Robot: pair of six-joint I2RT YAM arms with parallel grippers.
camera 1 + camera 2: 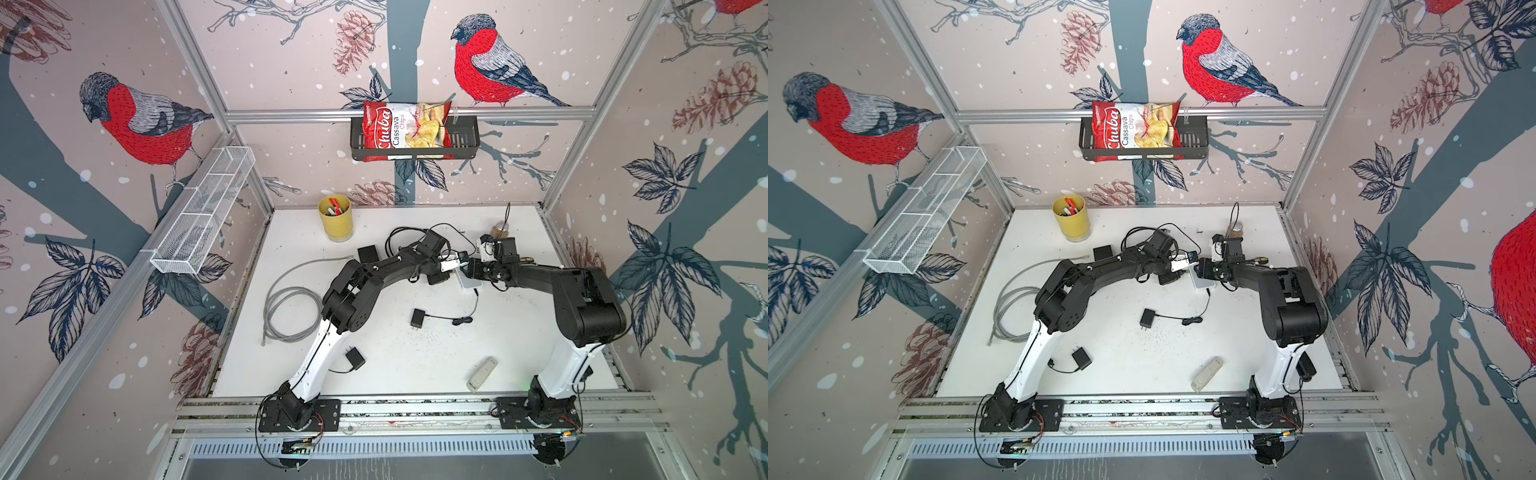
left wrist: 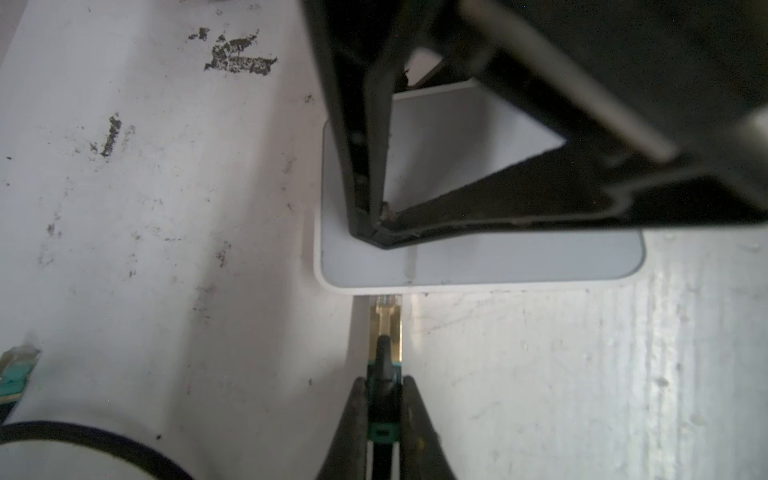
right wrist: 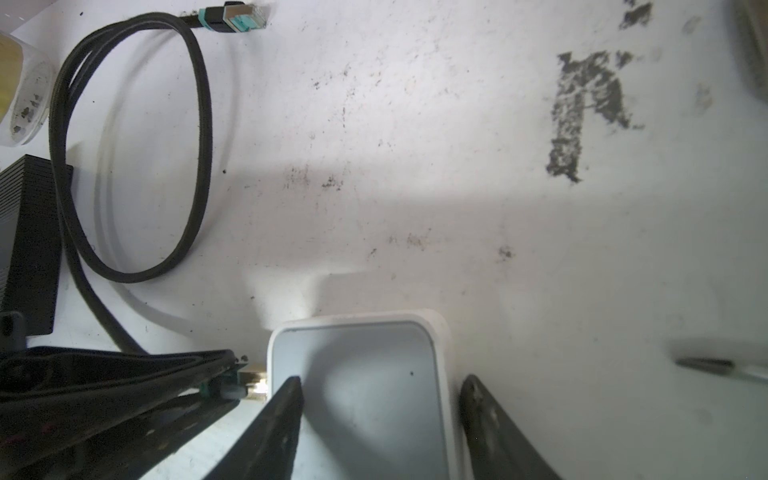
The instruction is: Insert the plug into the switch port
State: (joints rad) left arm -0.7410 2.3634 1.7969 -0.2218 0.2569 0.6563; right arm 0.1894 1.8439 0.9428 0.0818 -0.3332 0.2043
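- The left tool (image 2: 384,380) is pinched narrow on the plug (image 2: 386,328). The black-and-teal boot is caught between its fingers, and the clear tip is poked out ahead.
- That tip is pushed right up against the side wall of the white switch (image 2: 498,262). How deep it's seated can't really be told, since the port itself is hidden.
- The right tool (image 3: 380,380) is seen with its jaws apart, roughly half wide. One finger (image 3: 286,415) is laid over the switch's grey top and the other is set just beside its edge. A proper clamp can't be made out tbh.
- The switch is laid flat on the white, pretty scuffed surface (image 3: 415,166). In both top views it's found right of the middle, between the two wrists.
- A black cable (image 3: 203,124) is looped just beside the left tool, with a second connector (image 3: 239,16) lying free at its end.
- Further out, a grey cable coil (image 1: 291,307), a yellow cup (image 1: 336,218) and a black adapter (image 1: 417,319) are spotted in a top view.
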